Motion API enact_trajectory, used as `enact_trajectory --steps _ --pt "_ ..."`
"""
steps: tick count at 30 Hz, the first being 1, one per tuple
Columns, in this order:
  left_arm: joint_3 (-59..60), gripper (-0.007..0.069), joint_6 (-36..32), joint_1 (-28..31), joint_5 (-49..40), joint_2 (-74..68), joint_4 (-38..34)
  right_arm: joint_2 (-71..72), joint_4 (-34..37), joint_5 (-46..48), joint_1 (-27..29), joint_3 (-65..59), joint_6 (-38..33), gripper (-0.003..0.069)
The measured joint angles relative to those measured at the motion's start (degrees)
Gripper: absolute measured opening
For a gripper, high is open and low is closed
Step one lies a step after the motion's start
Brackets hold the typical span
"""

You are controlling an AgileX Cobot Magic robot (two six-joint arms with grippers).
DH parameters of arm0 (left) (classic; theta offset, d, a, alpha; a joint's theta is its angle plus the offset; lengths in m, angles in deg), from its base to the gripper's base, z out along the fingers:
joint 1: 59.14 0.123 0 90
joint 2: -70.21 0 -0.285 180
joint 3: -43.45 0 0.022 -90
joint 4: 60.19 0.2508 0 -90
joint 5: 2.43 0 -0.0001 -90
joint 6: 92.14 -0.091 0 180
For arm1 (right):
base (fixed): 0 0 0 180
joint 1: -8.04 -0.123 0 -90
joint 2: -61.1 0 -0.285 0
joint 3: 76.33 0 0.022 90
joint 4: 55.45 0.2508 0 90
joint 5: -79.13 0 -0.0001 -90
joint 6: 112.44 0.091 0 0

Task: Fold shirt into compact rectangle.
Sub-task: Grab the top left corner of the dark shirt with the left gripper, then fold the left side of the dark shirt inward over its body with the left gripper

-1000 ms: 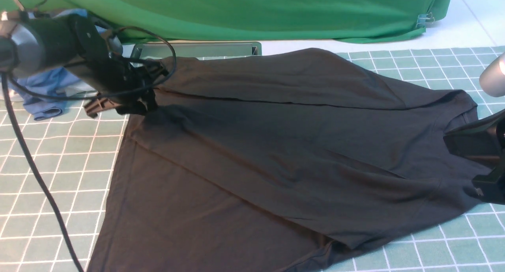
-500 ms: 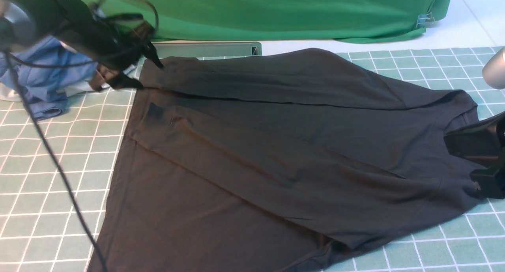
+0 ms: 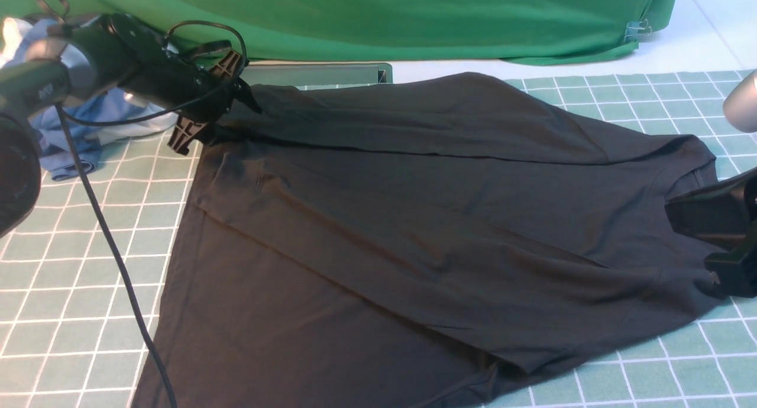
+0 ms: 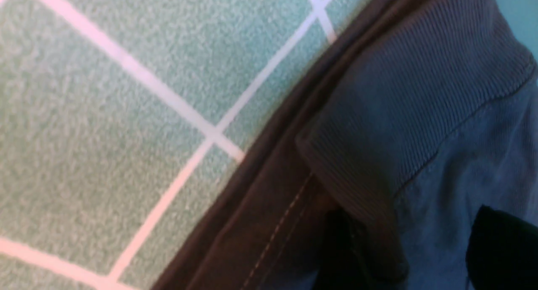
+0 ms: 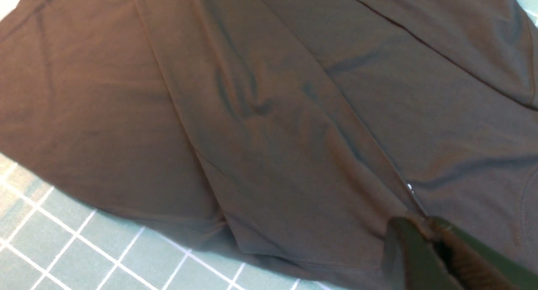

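shirt (image 3: 414,219): black knit cloth, matt, soft, lightly creased; cuff (image 4: 399,92) ribbed. surface (image 3: 77,248): green fuzzy felt-like cover, matt, white grid lines. backdrop (image 3: 384,18): green cloth, matt. cable (image 3: 118,260): black, smooth, rubbery. right arm casing (image 3: 744,103): silver, glossy.

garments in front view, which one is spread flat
The black shirt, spread across the checked mat; the blue garment lies bunched at the far left.

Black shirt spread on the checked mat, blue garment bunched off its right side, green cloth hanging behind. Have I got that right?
Not quite. The blue garment is bunched off the left side of the shirt, not the right, as the front view shows. The shirt does lie on the checked mat, with the green cloth behind.
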Motion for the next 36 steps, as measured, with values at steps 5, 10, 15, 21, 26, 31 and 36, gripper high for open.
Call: enact_trajectory --steps 5,10,15,21,26,31,36 --pt "0.00 0.0207 -2.18 0.00 1.00 -0.58 -1.29 0.00 0.00 0.00 0.00 0.00 0.02 0.0071" --pt "-1.54 0.0033 -10.30 0.11 -1.57 -1.07 -7.49 0.00 0.00 0.00 0.00 0.00 0.57 0.0072" --pt "-10.11 0.0020 -11.01 0.11 -11.34 3.10 -11.40 0.00 0.00 0.00 0.00 0.00 1.93 0.0078" --pt "-15.72 0.0020 -6.87 0.05 -21.55 11.28 -10.80 0.00 0.00 0.00 0.00 0.00 2.04 0.0090" --pt "-15.67 0.0020 -6.48 -0.41 -30.74 15.17 -9.30 0.00 0.00 0.05 0.00 0.00 2.16 0.0090" --pt "-8.85 0.0020 -4.41 -2.16 -31.68 20.81 0.06 0.00 0.00 -0.01 0.00 0.00 2.16 0.0091" --pt "7.71 0.0020 -4.13 -6.03 -31.81 30.22 7.30 0.00 0.00 -0.70 0.00 0.00 2.16 0.0091"
